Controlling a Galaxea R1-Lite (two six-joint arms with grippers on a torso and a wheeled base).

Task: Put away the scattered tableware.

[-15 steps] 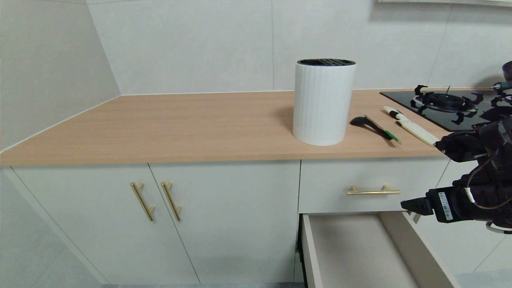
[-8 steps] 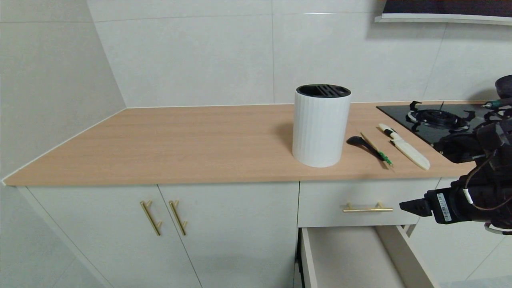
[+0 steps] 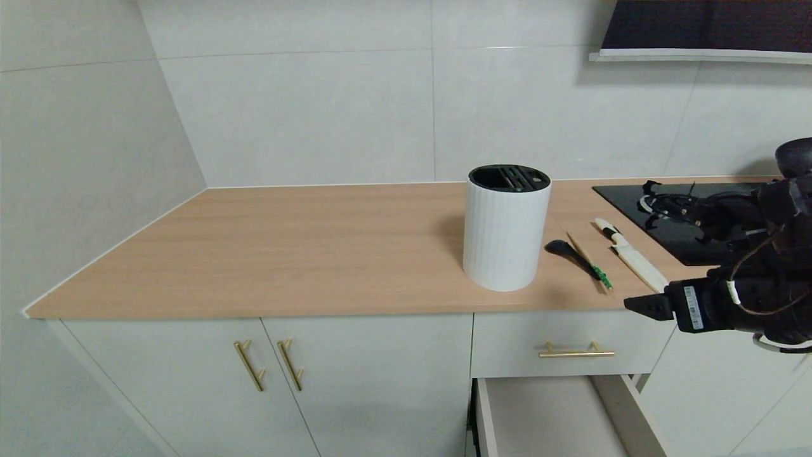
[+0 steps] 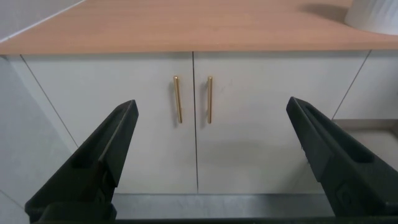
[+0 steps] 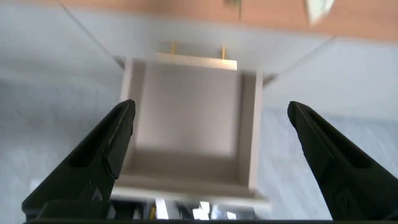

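Note:
A white ribbed utensil holder (image 3: pixel 506 235) with a black slotted top stands on the wooden counter (image 3: pixel 304 247). To its right lie a black spoon (image 3: pixel 566 250), chopsticks with a green band (image 3: pixel 591 264) and a white knife (image 3: pixel 632 254). My right gripper (image 3: pixel 641 304) hovers at counter-edge height just in front of the knife's near end. In its wrist view the right gripper (image 5: pixel 208 155) is open and empty above the open drawer (image 5: pixel 189 118). My left gripper (image 4: pixel 211 155) is open and empty, facing the cabinet doors (image 4: pixel 193 124).
A black gas hob (image 3: pixel 672 219) takes up the counter's right end. Below the counter, a shut drawer with a gold handle (image 3: pixel 576 351) sits above the pulled-out drawer (image 3: pixel 545 416). Two cabinet doors with gold handles (image 3: pixel 266 365) are to the left. A tiled wall stands behind.
The head camera has risen, so the whole scene sits lower in the picture. Relative to the cabinet, my right gripper has come up from drawer-front level to the counter edge.

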